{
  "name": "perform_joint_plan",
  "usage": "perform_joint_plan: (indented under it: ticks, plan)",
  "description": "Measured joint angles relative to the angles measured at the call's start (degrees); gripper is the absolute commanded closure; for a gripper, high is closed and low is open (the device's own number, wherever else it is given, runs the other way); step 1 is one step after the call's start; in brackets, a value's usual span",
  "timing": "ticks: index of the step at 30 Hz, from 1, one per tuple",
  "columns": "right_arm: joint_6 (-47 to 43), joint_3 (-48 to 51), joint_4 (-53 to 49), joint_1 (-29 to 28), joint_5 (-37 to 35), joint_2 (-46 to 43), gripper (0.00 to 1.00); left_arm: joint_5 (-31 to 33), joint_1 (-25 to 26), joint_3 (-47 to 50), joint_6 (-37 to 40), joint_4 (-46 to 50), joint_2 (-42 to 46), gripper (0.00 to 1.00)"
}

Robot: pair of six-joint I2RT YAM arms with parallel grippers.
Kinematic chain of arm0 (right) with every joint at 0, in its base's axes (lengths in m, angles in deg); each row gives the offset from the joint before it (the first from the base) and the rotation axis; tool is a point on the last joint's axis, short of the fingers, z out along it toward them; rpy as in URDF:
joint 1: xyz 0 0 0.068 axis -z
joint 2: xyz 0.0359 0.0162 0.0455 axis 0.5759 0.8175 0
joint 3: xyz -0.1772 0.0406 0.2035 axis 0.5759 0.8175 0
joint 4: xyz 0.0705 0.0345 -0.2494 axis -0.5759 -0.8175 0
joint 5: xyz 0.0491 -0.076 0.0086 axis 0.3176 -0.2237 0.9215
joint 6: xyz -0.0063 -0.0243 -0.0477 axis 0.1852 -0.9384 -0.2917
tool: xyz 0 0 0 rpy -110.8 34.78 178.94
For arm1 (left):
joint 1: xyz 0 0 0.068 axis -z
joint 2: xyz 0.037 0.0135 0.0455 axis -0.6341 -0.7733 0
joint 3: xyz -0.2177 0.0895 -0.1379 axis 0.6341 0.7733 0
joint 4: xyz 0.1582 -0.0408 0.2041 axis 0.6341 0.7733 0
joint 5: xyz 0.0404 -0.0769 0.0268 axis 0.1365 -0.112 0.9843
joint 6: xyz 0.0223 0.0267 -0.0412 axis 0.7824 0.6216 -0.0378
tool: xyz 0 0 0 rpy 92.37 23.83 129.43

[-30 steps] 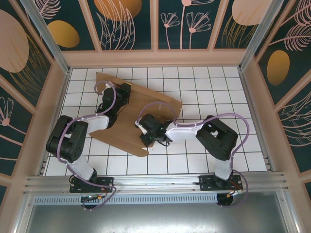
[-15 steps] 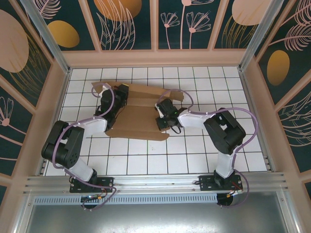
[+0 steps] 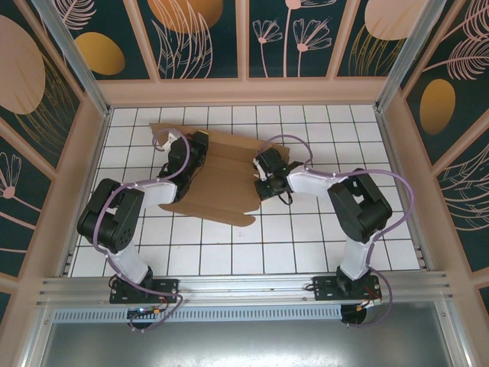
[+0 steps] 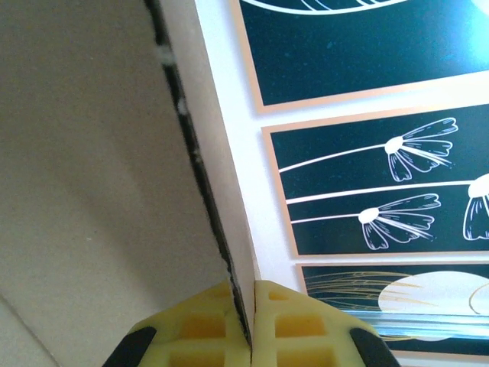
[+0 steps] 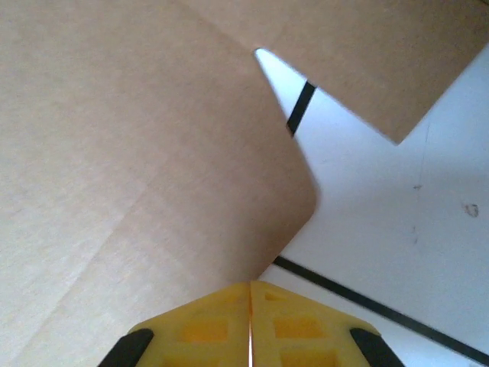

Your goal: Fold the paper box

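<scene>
No legible text or markings.

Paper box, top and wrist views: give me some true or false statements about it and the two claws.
1. The paper box is plain brown cardboard. True.
2. The left claw pinches an edge of the cardboard. True.
3. The right claw gapes wide open. False: it is closed at a rounded flap.
4. The box is folded up completely. False: it is mostly an open sheet over the white tiles.
</scene>
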Motion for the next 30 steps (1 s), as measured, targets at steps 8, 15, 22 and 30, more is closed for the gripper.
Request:
perform_joint_plan:
  ticks: [8,15,22,30]
  plan:
    - [7.9,-0.7,4.1,-6.4,2.4,-2.2,0.78,0.2,0.1,-0.2,1.1,-2.1,-1.5,1.00]
    - [10.7,-6.4,4.2,-11.7,2.3,7.3,0.77,0.2,0.1,0.4,2.3,-3.0,-1.6,1.00]
    - [10.8,-8.2,2.7,-12.2,0.5,9.2,0.79,0.4,0.1,0.2,4.7,-1.7,-1.1,1.00]
    - [9.0,-1.0,6.0,-7.6,2.8,4.7,0.79,2.7,1.6,-2.6,6.7,3.5,-1.0,1.00]
